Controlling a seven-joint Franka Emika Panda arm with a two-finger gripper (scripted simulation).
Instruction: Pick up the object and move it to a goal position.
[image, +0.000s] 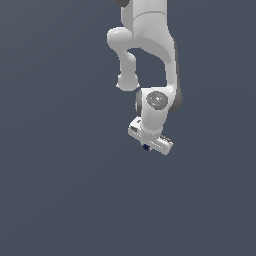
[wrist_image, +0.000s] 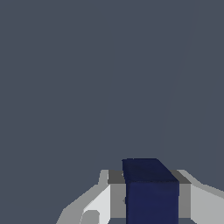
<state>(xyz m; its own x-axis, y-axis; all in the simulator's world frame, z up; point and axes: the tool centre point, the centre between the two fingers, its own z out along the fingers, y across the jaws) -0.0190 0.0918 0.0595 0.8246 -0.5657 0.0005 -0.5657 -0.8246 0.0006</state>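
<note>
One white arm (image: 150, 50) is reaching down from the top of the exterior view over a plain grey-blue ground. Its end effector (image: 146, 146) is hanging tilted, the lower end toward the exterior view's right. Grey fingers (wrist_image: 117, 197) are pressing against both sides of the block (wrist_image: 151, 192) in the wrist view, pinching it. Smallest of all, this navy block is sitting between them as a dark speck under the hand. Being roughly cubic, it is showing no clear long axis.

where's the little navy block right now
The tiny dark navy-blue cube sits between the fingers of the white hand, just below centre in the exterior view.
</note>
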